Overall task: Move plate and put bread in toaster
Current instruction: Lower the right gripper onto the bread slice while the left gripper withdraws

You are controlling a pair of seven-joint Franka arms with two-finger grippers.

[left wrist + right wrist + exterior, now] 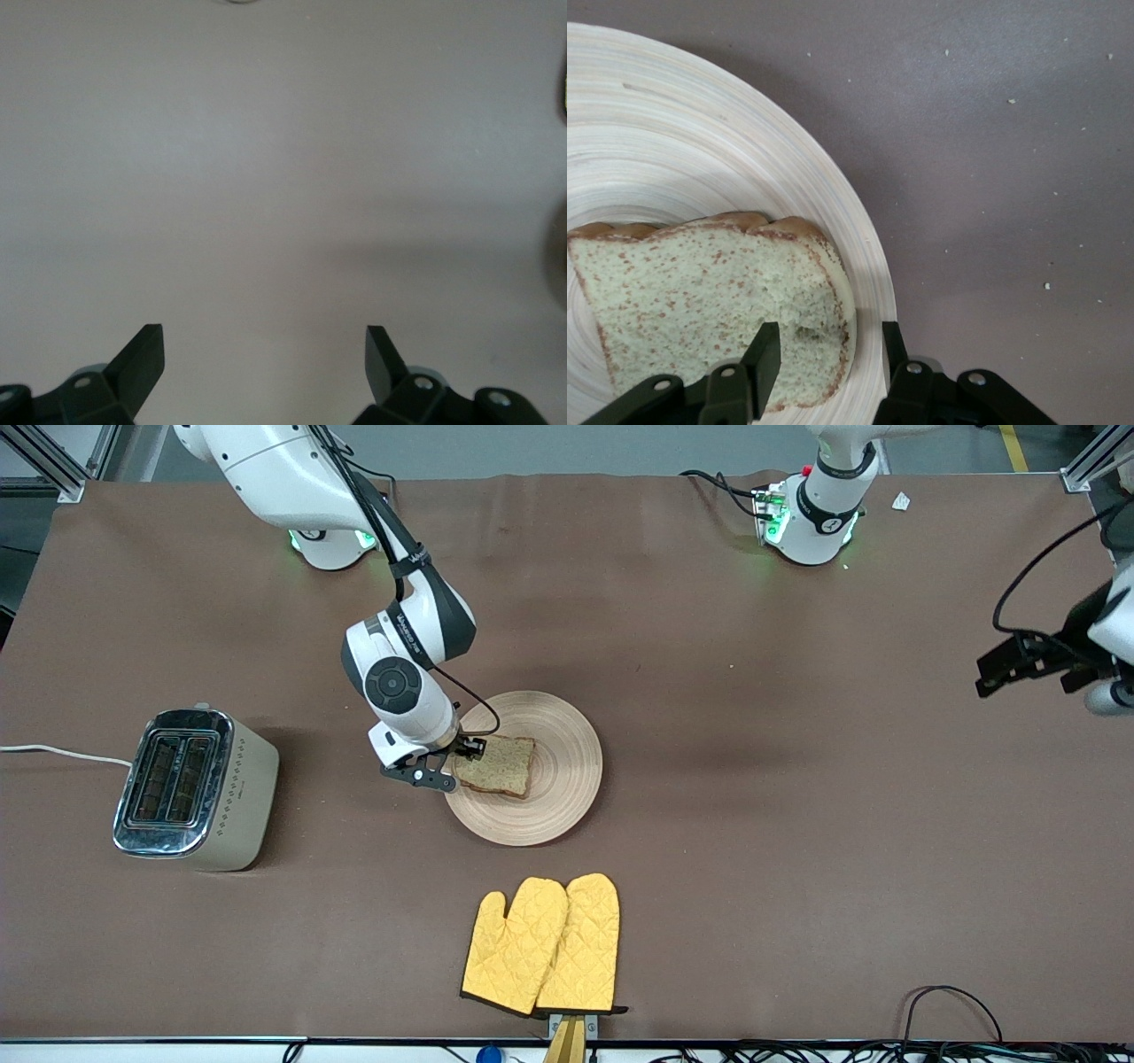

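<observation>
1. The plate (549,726) lies flat near the middle of the counter (797,824), with bare brown surface all around its rim.
2. The bread (500,764) lies on the plate, on the part toward the right arm's end, its crust edge close to the plate's rim there.
3. The right tool (459,766) is low over that edge of the bread. In the right wrist view, one finger (764,354) hangs just above the slice and the other above the plate near its rim, so the jaws are partly closed above the bread's edge, the slice still resting on the plate.
4. The toaster (195,788) stands well apart from the plate, toward the right arm's end, slots up, with open counter between the two.
5. Yellow oven mitts (545,948) lie nearer the front camera than the plate, apart from it.
6. The left tool (1019,664) is moving, jaws wide apart, over bare counter at the left arm's end.
</observation>
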